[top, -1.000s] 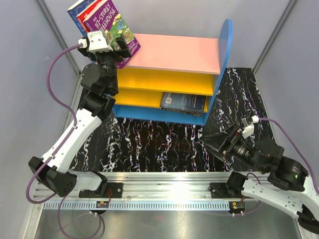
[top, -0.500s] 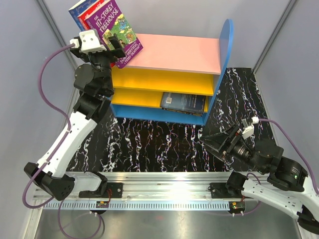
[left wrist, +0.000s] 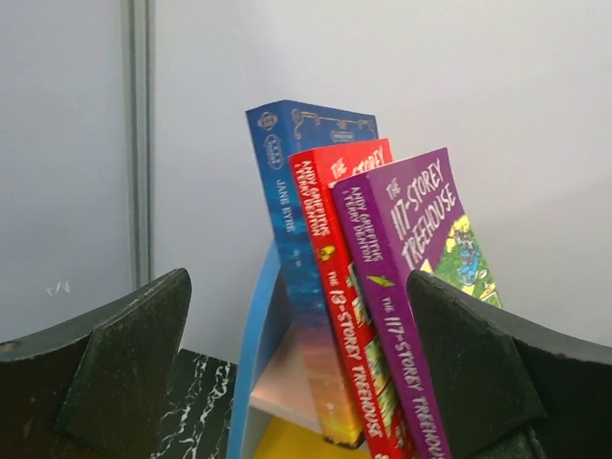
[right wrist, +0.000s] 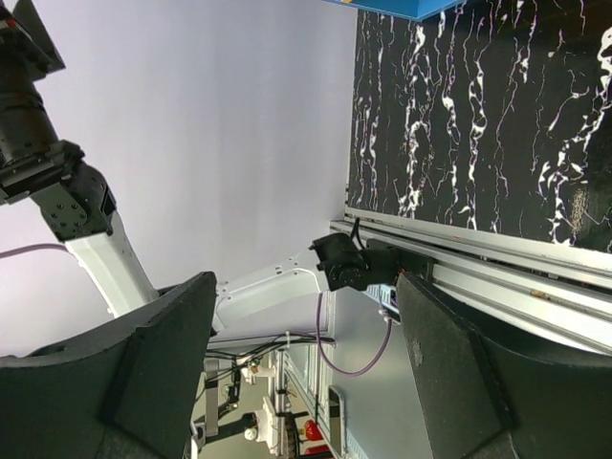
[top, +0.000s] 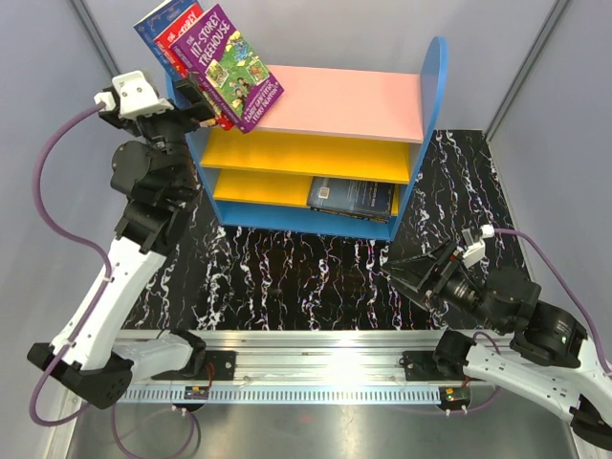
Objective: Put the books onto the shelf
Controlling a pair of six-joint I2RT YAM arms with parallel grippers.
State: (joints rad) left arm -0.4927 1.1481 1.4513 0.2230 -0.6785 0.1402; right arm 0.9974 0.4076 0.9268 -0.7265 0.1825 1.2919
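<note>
Three books (top: 225,67) atop shelf (top: 344,100), just ahead of open left pincer (left wrist: 298,316).

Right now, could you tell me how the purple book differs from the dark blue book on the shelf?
The purple book stands tilted on its bottom edge on the pink top board; the dark blue book lies flat on the lower yellow board. The purple book leans against a red book; the dark blue book lies alone. The purple book has a bright cartoon cover, the dark blue book a dark one. Both are already on the shelf.
</note>
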